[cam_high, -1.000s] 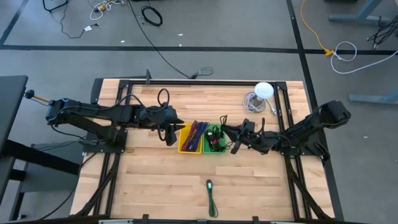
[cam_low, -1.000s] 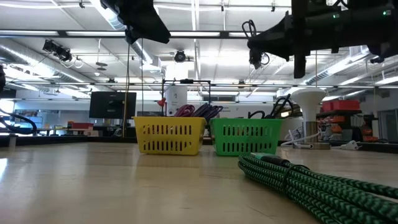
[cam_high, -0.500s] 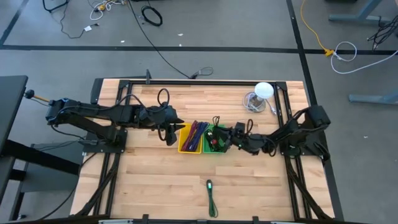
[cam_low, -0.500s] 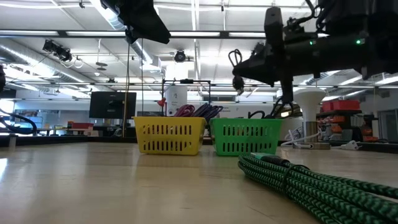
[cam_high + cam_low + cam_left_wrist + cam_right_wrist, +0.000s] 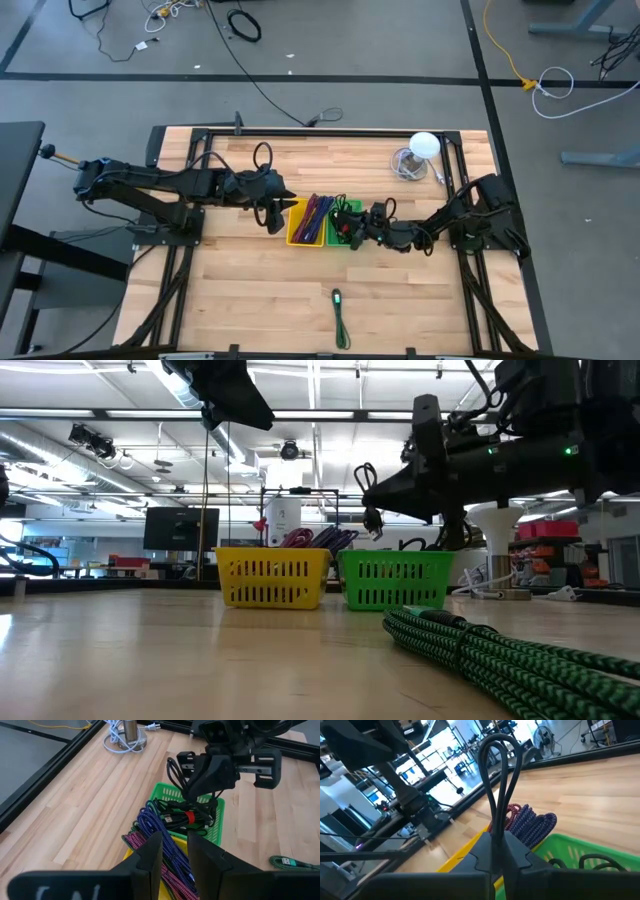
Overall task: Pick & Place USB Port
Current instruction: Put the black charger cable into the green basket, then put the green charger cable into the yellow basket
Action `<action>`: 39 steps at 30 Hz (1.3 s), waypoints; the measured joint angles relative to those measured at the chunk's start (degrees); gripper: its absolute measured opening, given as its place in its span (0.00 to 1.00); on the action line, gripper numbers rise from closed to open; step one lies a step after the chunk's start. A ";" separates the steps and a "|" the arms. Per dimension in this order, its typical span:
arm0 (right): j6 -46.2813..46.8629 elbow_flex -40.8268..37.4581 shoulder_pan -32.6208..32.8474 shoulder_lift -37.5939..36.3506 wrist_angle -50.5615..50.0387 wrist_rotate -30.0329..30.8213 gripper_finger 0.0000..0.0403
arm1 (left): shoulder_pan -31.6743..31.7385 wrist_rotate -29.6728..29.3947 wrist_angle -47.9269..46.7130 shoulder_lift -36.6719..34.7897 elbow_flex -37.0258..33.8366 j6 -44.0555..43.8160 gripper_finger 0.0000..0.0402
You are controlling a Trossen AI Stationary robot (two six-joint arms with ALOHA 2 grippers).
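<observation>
Wooden table (image 5: 250,290), two baskets, two tools

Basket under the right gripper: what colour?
Green basket, clearest in the left wrist view.

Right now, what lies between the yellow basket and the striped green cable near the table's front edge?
Only bare wood. The high view shows empty tabletop between the yellow basket and the green cable; the low view agrees.

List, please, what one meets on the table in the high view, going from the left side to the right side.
Left claw → yellow basket → green basket, with the right claw over it, shut on a black cable → white lamp. The green braided cable lies nearer the front edge.
</observation>
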 joint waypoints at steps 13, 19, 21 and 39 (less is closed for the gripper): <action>2.17 0.00 0.00 -0.04 -4.70 -1.09 0.19 | 0.00 0.00 0.00 0.00 0.00 0.00 0.24; 1.54 0.00 0.00 -0.04 -4.70 -1.09 0.27 | 0.00 0.00 0.00 0.00 0.00 0.00 0.24; 1.14 0.00 0.00 -0.04 -4.62 -1.09 0.29 | 0.00 0.00 0.00 0.00 0.00 0.00 0.24; -14.12 0.71 -1.05 -11.61 -2.62 -32.30 0.35 | -0.02 0.00 -1.20 0.00 0.00 0.37 0.24</action>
